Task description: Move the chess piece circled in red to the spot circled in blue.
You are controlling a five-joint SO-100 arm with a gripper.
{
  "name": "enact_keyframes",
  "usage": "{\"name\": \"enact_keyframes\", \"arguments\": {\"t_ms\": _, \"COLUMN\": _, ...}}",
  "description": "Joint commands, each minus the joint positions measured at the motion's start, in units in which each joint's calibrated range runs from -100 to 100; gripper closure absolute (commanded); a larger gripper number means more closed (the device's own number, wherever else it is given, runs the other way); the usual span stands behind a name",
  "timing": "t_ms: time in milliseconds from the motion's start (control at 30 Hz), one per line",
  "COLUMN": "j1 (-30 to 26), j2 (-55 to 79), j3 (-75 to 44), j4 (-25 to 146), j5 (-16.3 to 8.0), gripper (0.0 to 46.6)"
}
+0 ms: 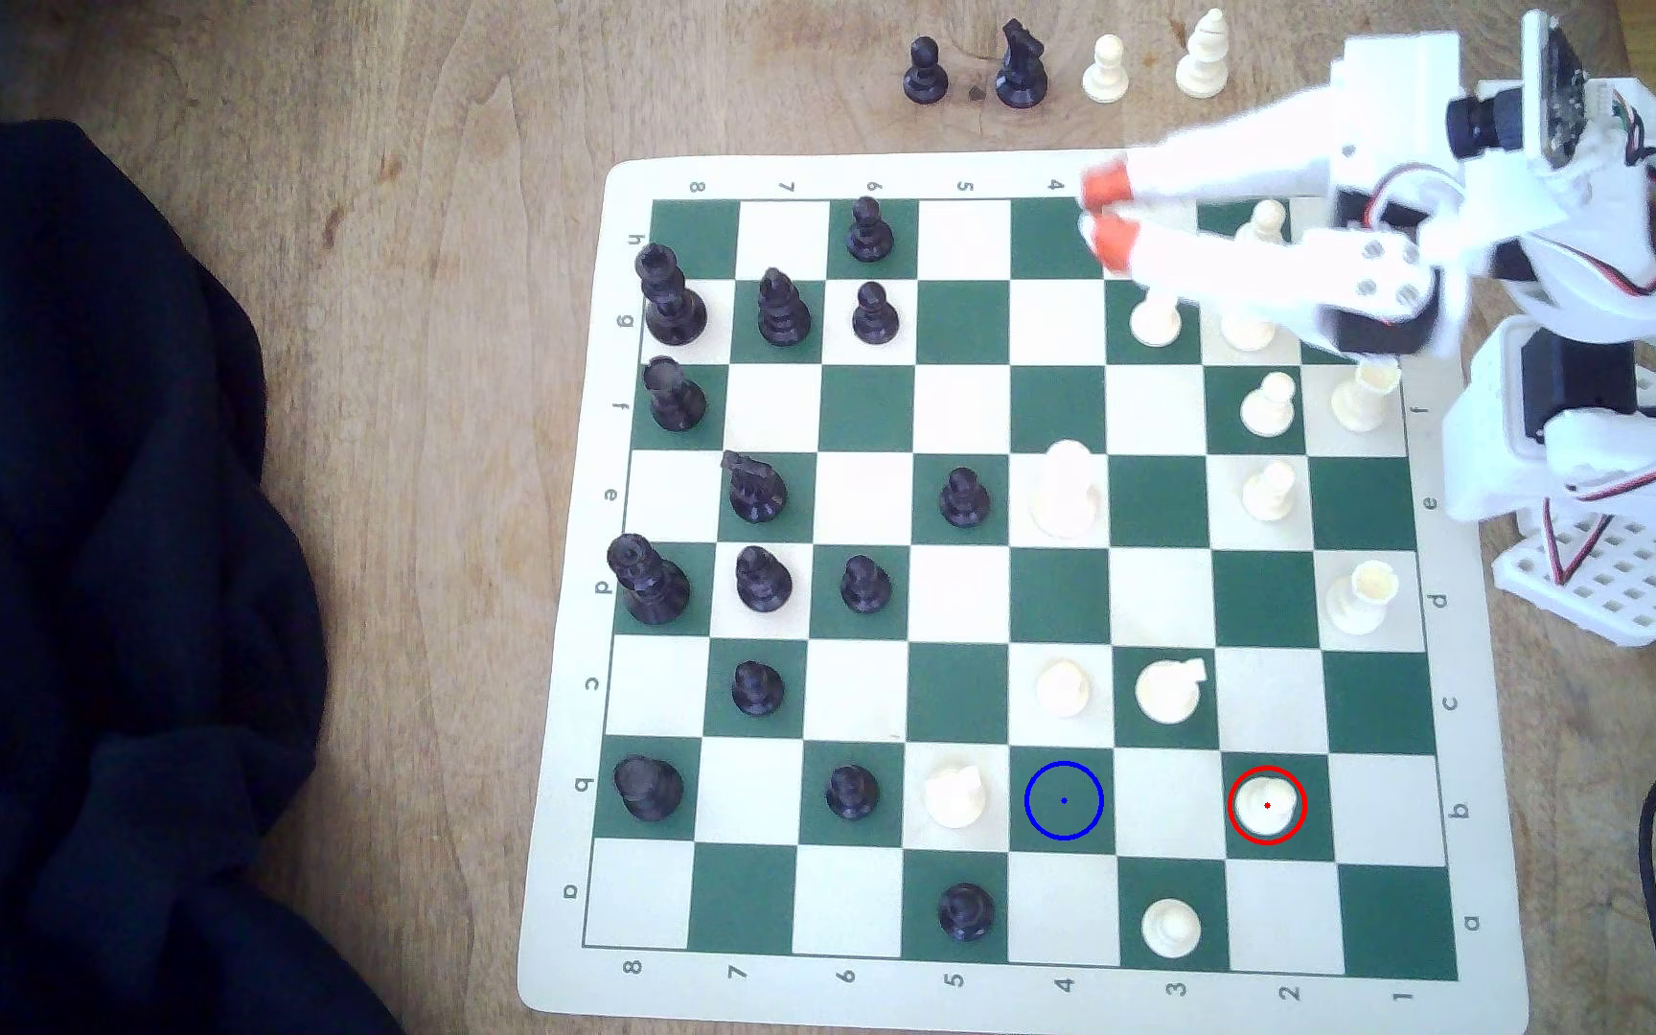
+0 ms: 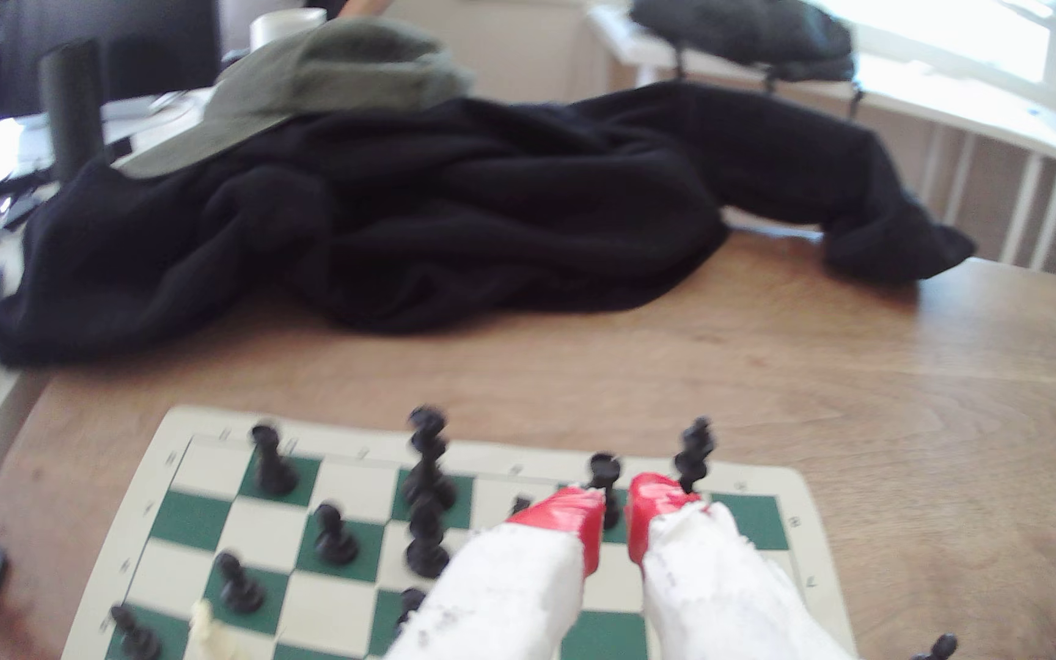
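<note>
Our chessboard point(image 1: 963, 567) lies flat on the wooden surface point(image 1: 466, 299), the arm reaching over its right edge in the exterior view. The gripper point(image 1: 1098, 217) hangs above row h, its red-tipped fingers point(image 2: 567, 515) parted by a narrow gap and grasping nothing. The chess piece point(image 1: 1266, 804) stands upright in the red ring, well apart from us: down the board and toward the exterior view's right. The spot point(image 1: 1063, 800) sits two squares to its left in that view.

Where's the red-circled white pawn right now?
In the exterior view the white pawn stands on a green square at the board's lower right, two squares to the right of the blue-ringed square.
</note>
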Motion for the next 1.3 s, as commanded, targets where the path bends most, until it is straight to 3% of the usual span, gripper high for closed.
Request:
{"name": "enact_keyframes", "arguments": {"t_ms": 0, "j1": -10.60, "j2": 7.29, "j3": -13.34, "j4": 15.15, "j5": -1.07, "gripper": 42.1}}
{"name": "enact_keyframes", "arguments": {"t_ms": 133, "j1": -19.20, "j2": 16.37, "j3": -20.41, "j4": 25.64, "j5": -2.34, "gripper": 37.2}}
{"name": "enact_keyframes", "arguments": {"t_ms": 200, "j1": -21.71, "j2": 19.86, "j3": -21.95, "j4": 29.16, "j5": -2.54, "gripper": 37.0}}
{"name": "enact_keyframes", "arguments": {"t_ms": 467, "j1": -32.73, "j2": 29.96, "j3": -19.96, "j4": 32.60, "j5": -6.59, "gripper": 29.7}}
{"name": "enact_keyframes", "arguments": {"t_ms": 833, "j1": -34.92, "j2": 39.04, "j3": -9.08, "j4": 22.61, "j5": -6.98, "gripper": 31.3}}
{"name": "enact_keyframes", "arguments": {"t_ms": 1267, "j1": -38.83, "j2": 50.92, "j3": -9.98, "j4": 12.29, "j5": -8.06, "gripper": 32.6}}
